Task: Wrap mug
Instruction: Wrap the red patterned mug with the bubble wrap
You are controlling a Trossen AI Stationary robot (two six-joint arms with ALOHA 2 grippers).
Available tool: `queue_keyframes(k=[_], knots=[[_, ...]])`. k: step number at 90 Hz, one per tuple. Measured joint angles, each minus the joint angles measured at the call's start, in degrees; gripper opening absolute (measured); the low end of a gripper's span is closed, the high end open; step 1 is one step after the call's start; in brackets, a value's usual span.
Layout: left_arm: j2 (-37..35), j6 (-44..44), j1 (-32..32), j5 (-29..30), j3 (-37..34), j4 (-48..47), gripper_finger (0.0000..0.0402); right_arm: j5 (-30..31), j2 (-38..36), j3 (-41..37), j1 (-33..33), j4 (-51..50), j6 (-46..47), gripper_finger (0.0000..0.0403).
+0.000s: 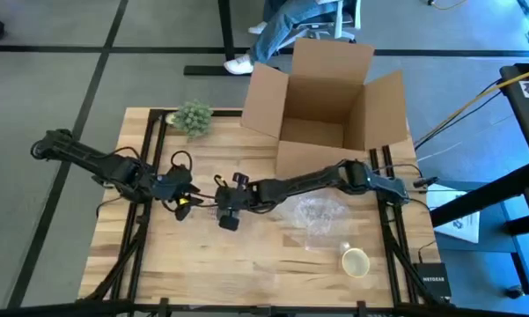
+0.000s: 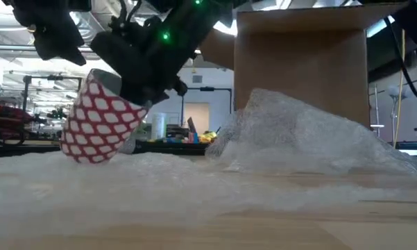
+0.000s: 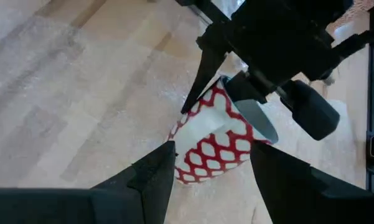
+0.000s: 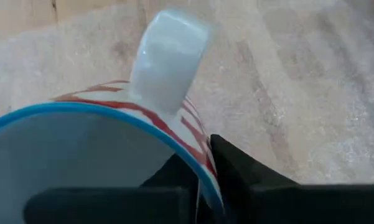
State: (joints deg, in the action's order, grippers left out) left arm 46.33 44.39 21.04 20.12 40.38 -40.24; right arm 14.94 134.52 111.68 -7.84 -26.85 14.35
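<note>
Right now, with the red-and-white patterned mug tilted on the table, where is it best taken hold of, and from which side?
Probably at the rim, from the open mouth side. The red-and-white patterned mug leans with its blue-edged rim raised, and the right tool already pinches that wall beside the pale handle. The left tool, open, faces the rounded body, a likely less secure hold.

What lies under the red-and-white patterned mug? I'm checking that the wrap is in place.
A sheet of clear bubble wrap on the wooden table lies under the tilted red-and-white patterned mug, held at its rim by the right pincer. The mug's contact point is hidden.
</note>
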Motion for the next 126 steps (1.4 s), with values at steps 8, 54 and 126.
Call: queue_keyframes(k=[8, 54, 126], knots=[[0.0, 0.2, 0.0, 0.0, 0.0, 0.3, 0.0191, 0.0, 0.0, 0.0, 0.0, 0.4, 0.7, 0.0027], [0.0, 0.9, 0.0, 0.0, 0.0, 0.3, 0.0191, -0.6, -0.9, 0.0, 0.5, 3.6, 2.4, 0.0156], [-0.1, 0.6, 0.0, 1.1, 0.0, 0.2, 0.0191, -9.2, -12.7, 0.1, -0.4, -5.7, -9.9, 0.0237]])
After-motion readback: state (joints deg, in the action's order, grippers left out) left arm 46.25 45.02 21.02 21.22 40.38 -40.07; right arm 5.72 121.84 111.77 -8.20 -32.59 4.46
